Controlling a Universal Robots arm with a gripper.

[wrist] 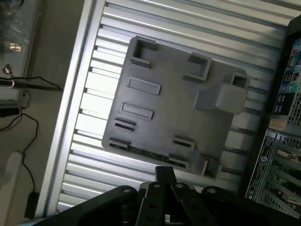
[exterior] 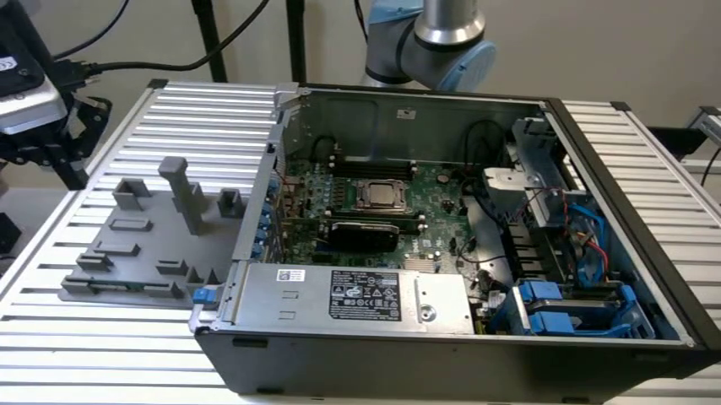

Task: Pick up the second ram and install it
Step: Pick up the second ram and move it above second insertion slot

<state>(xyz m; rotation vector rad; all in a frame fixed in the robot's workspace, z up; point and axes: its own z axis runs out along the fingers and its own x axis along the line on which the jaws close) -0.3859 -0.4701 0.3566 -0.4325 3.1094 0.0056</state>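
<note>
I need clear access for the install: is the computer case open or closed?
Open. The computer case has no cover on its upward side, and the motherboard lies exposed inside.

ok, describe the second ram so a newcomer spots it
Beside the open PC case sits a grey fixture block on the ribbed table. Along its edge nearest the hand lies the second ram, a thin strip. It alone is green there.

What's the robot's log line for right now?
gripper: shut, empty | above: grey holder | ram: in holder's edge slot, not lifted
</note>
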